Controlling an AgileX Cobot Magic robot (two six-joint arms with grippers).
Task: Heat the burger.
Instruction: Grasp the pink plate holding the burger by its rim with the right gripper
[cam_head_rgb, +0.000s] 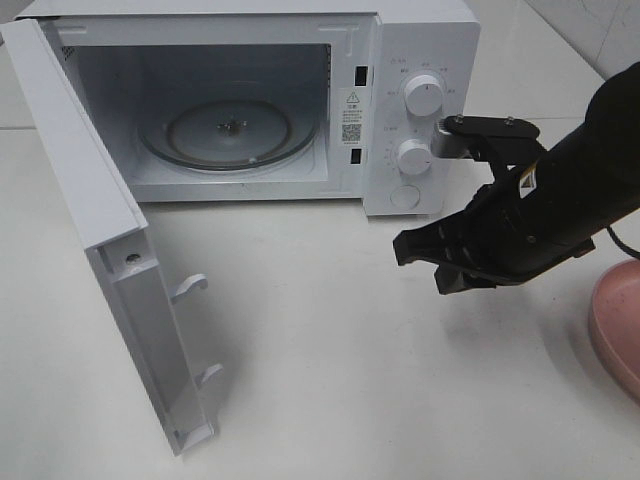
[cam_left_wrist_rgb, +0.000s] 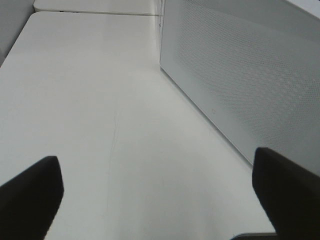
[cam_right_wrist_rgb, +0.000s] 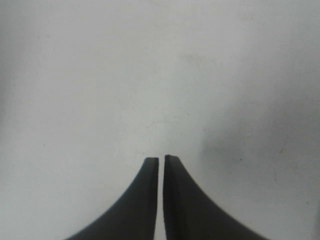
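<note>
The burger is out of view in every frame. The white microwave (cam_head_rgb: 400, 40) stands at the back with its door (cam_head_rgb: 90, 200) swung wide open to the left. Only the glass turntable (cam_head_rgb: 230, 135) lies in its cavity. My right gripper (cam_head_rgb: 420, 265) hovers above the table in front of the control panel, pointing left. In the right wrist view the right gripper (cam_right_wrist_rgb: 161, 159) has its fingers all but together over bare white table, with nothing between them. My left gripper (cam_left_wrist_rgb: 155, 162) stands wide open and empty beside the microwave's perforated side wall (cam_left_wrist_rgb: 250, 75).
A pink plate (cam_head_rgb: 620, 320) pokes in at the right edge of the table, behind the right arm. The open door's inner latch hooks (cam_head_rgb: 190, 288) stick out toward the table's middle. Two knobs (cam_head_rgb: 422, 97) and a round button sit on the panel.
</note>
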